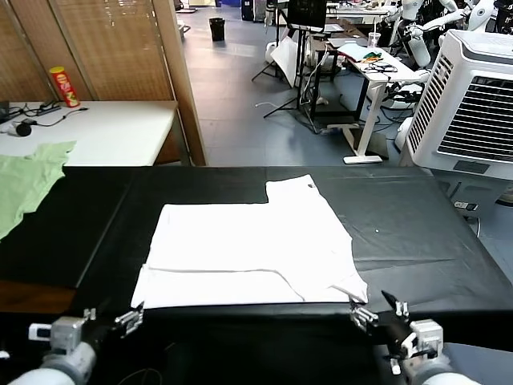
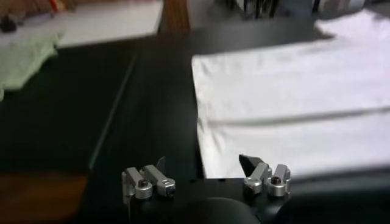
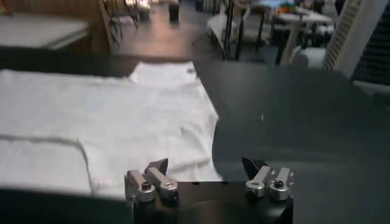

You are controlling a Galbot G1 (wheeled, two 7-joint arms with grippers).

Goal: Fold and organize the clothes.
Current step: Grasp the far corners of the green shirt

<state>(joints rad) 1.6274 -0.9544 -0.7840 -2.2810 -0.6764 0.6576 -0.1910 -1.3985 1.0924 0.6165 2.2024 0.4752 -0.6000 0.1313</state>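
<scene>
The white T-shirt [image 1: 252, 253] lies flat on the black table [image 1: 417, 233], with its near strip folded over and one sleeve sticking out at the far right. No print shows. My left gripper [image 1: 132, 318] hovers open just off the shirt's near left corner, holding nothing. In the left wrist view that gripper [image 2: 203, 163] has its jaws spread wide before the shirt's edge [image 2: 292, 91]. My right gripper [image 1: 375, 309] stands open at the near right corner, also empty. The right wrist view shows its jaws [image 3: 205, 163] apart in front of the rumpled hem [image 3: 91, 115].
A pale green garment [image 1: 28, 180] drapes over the table's far left end. Behind it stands a white table [image 1: 104, 128] with a red can [image 1: 64, 87] and cables. A large white air cooler [image 1: 473, 104] stands at the far right.
</scene>
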